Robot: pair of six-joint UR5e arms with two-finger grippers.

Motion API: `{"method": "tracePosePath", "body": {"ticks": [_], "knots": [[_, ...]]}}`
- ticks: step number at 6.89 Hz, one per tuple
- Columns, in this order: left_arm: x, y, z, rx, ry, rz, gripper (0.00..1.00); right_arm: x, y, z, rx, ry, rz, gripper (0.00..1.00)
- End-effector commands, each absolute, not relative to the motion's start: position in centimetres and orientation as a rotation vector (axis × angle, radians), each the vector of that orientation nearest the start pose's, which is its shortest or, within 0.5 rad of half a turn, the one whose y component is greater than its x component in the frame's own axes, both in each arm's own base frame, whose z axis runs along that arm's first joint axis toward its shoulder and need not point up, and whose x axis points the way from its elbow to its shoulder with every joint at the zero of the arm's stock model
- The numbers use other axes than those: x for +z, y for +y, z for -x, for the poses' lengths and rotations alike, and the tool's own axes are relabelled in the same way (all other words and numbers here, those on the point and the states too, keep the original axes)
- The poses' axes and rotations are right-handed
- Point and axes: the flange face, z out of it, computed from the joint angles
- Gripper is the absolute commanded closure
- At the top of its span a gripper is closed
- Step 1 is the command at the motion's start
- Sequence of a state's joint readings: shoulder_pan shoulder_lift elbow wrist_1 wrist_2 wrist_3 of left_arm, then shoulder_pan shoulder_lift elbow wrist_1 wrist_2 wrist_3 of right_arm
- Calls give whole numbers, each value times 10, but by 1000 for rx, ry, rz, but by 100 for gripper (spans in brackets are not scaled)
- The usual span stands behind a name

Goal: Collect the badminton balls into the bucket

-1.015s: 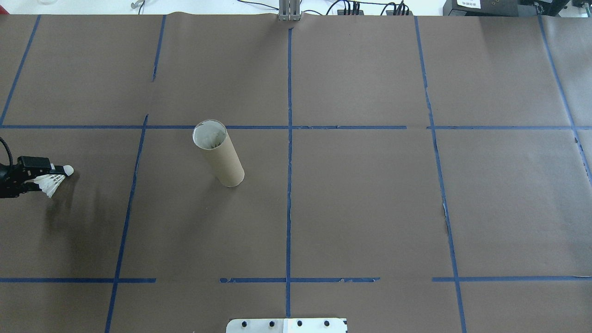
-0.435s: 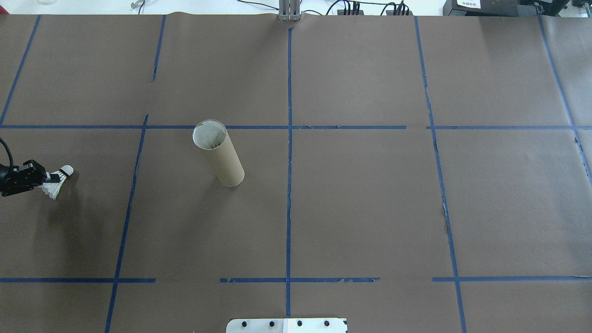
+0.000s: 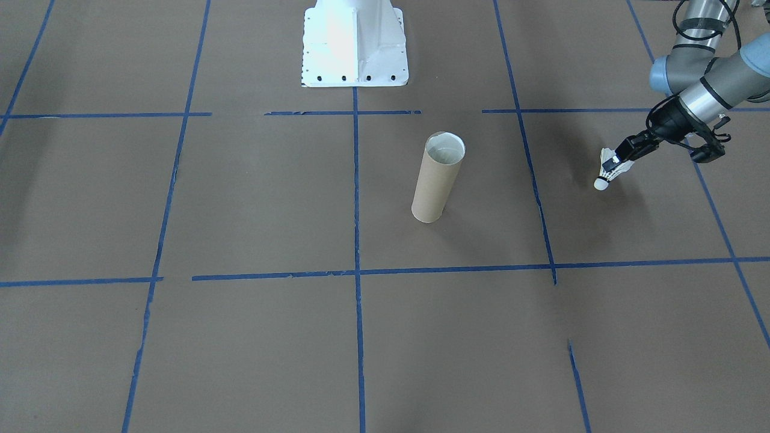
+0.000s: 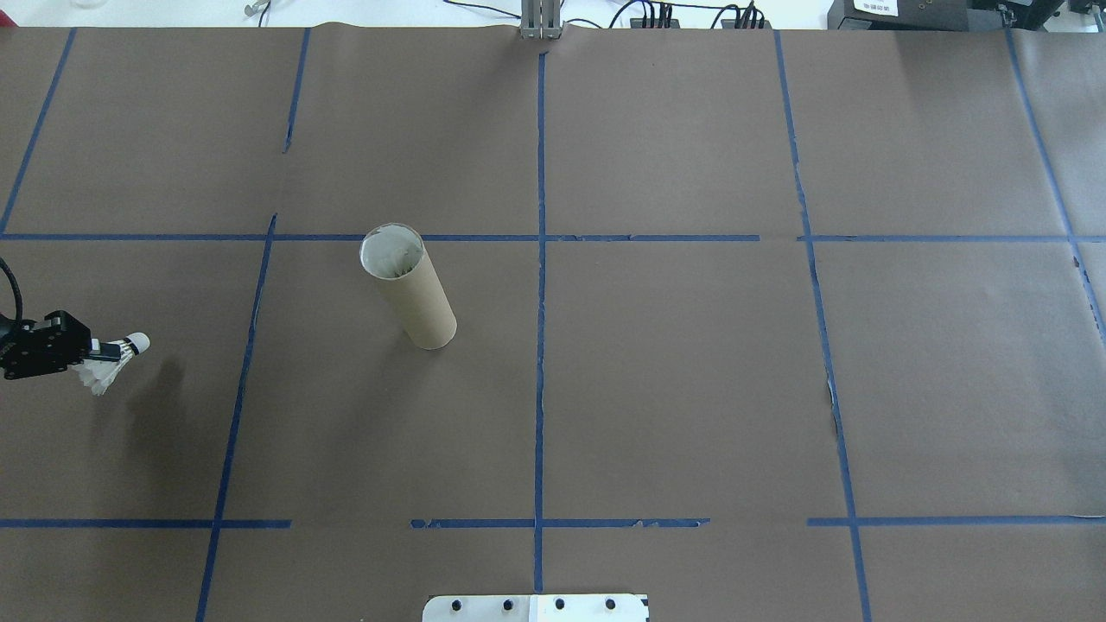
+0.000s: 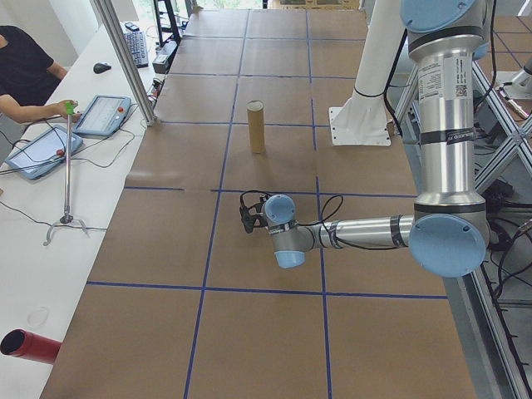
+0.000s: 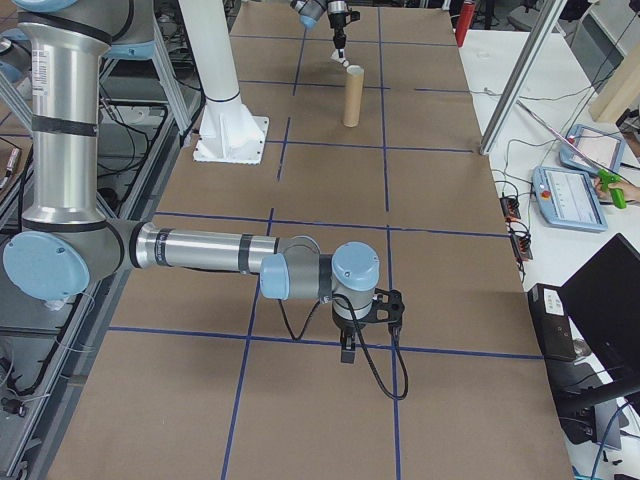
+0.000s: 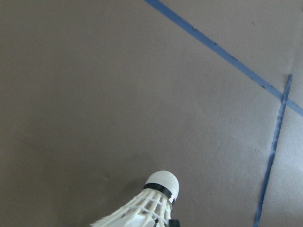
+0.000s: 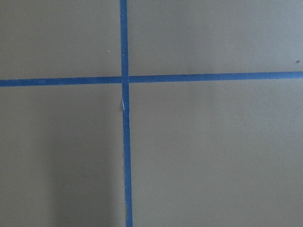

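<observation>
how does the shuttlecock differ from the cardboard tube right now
The shuttlecock is white and small; the cardboard tube is tan and far taller. The shuttlecock hangs off the table in the left gripper, cork tip down; the tube stands upright on the table, open end up.

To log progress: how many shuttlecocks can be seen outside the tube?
1. The shuttlecock is held in the left tool, off the brown paper. More may be hidden inside the tube.
</observation>
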State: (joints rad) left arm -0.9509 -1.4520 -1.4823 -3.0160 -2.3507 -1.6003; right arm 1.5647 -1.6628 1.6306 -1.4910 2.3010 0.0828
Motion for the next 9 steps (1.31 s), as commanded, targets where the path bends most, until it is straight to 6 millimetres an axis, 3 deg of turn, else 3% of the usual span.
{"method": "tracePosePath", "body": {"ticks": [1, 3, 5, 8, 9], "knots": [[535, -402, -166, -337, 1368, 158, 100, 668, -456, -64, 56, -731, -13, 0], [433, -420, -181, -326, 1362, 179, 100, 667, -457, -64, 57, -731, -14, 0], [392, -421, -183, -287, 1386, 146, 100, 667, -457, -64, 57, -731, -14, 0], [332, -438, -187, -222, 1287, -29, 100, 667, -457, -64, 55, -731, -14, 0], [303, -442, -188, -194, 1238, -45, 100, 668, -456, -64, 56, -731, -13, 0]]}}
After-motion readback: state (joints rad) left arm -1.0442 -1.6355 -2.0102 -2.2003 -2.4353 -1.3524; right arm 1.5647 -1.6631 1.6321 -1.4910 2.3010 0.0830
